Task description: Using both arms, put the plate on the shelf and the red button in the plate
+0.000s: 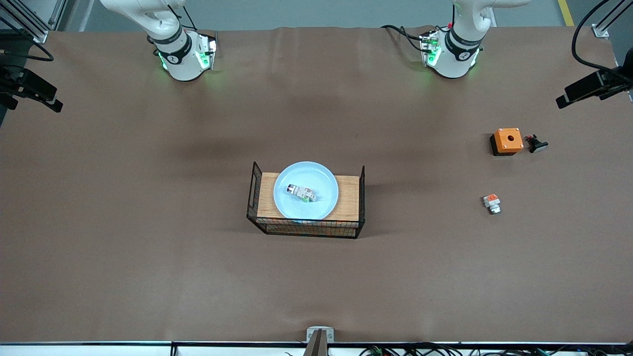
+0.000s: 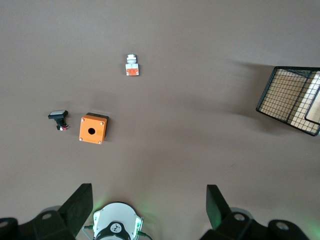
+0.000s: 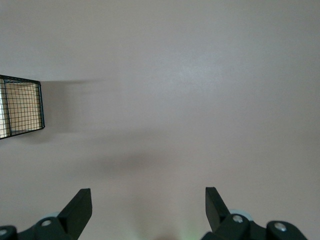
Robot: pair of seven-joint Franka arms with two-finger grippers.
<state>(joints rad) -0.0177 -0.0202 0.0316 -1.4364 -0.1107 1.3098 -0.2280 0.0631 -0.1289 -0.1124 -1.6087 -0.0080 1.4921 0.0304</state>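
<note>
In the front view we see the plate (image 1: 306,190), round, shallow and pale blue with a raised rim, resting in the wire basket (image 1: 305,228) on its wooden floor near the middle of the table (image 1: 148,247). On the plate lies the red button (image 1: 301,193), a tiny elongated white-grey part with a green bit on its side; its red end is too small for us to make out. The basket is black mesh with upright end walls. Toward the left arm's end of the table from the basket sit an orange box (image 1: 508,141) with a hole in its top, a small black part (image 1: 536,144) just beside it, and a stubby white part (image 1: 492,202) with an orange-red top, nearer the camera than the box. The table is covered in matte brown cloth. Both arms show their bases here, their tools partly in sight at the side edges

In the left wrist view the left tool (image 2: 150,205) hangs with its black fingers (image 2: 80,205) spread wide and holding nothing, over bare cloth near the orange box; only a corner of the basket shows, cut off at the edge

In the right wrist view the right tool (image 3: 149,205) is likewise wide apart and holds nothing, over bare cloth, with one mesh end of the basket cut off at the edge
</note>
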